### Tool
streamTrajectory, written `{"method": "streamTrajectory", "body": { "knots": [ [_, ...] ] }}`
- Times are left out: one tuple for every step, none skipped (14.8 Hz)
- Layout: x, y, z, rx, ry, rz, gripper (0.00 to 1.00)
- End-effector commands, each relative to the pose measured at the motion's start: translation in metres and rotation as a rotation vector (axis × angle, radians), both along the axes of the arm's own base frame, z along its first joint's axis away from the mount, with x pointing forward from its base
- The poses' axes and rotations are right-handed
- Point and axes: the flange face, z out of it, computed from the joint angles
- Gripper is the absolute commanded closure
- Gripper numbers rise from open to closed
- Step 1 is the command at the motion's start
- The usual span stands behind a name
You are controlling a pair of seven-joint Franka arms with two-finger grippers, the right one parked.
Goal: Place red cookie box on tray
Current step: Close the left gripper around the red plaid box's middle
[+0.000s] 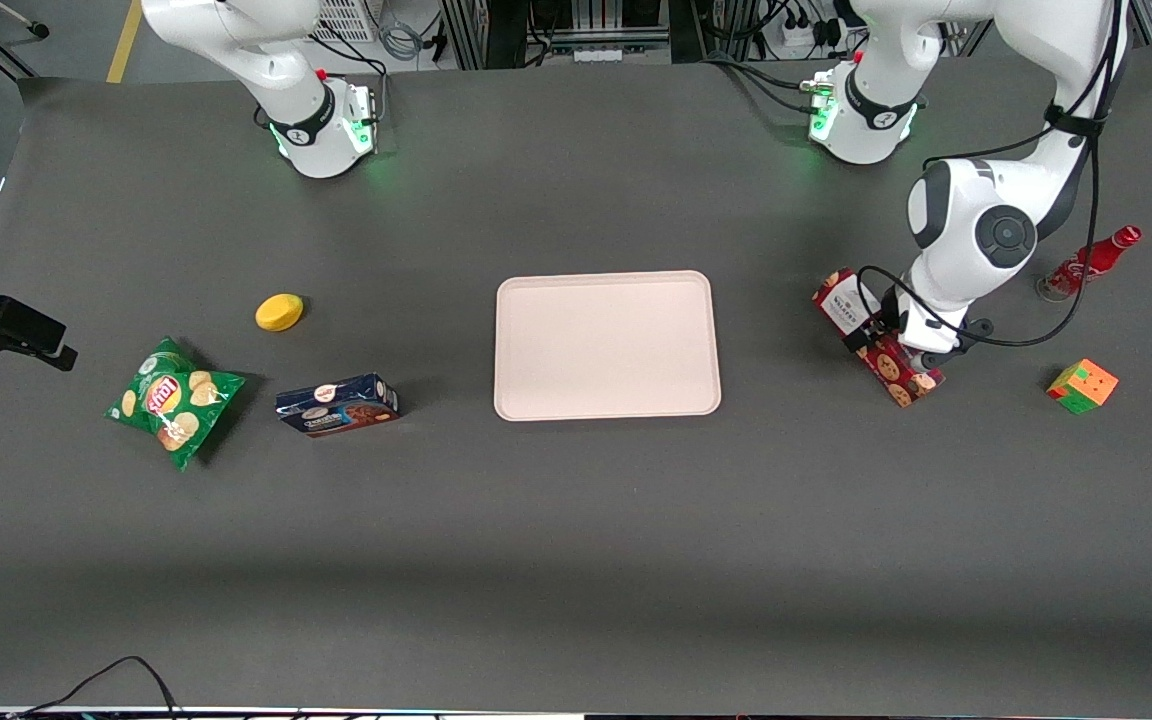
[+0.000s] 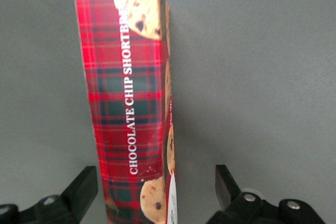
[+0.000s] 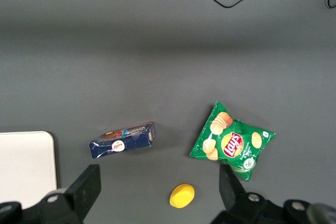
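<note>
I see the end effector (image 2: 156,192) spread wide, one finger (image 2: 84,190) on either side of the red cookie box (image 2: 128,103) without touching it. The working arm reaches steeply down over the box (image 1: 876,340), which lies on the bench (image 1: 576,560) toward the working arm's end, well apart from the tray (image 1: 606,345). A colour cube (image 1: 1082,385) and red bottle (image 1: 1096,258) sit nearby.

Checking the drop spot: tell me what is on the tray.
Nothing rests on the tray; its whole cream surface shows. The red cookie box lies on the table toward the working arm's end, with the gripper open astride it, fingers apart from its sides.
</note>
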Motion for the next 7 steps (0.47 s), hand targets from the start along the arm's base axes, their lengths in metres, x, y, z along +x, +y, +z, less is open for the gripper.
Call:
{"method": "streamTrajectory", "body": {
  "knots": [
    [-0.0040,-0.0038,-0.0055,0.001,-0.002,0.009,0.00],
    [-0.0046,-0.0038,-0.0086,0.001,0.003,0.003,0.04],
    [-0.0044,-0.0037,-0.0091,0.001,-0.003,0.003,0.23],
    [-0.0045,-0.0030,-0.0097,0.001,-0.002,0.009,0.40],
    [-0.0047,-0.0016,-0.0111,0.002,0.002,0.015,0.57],
    [-0.0045,-0.0024,-0.0114,0.002,0.003,0.014,0.78],
    [-0.0041,-0.0024,-0.0116,0.002,0.003,0.015,0.91]
  ]
}}
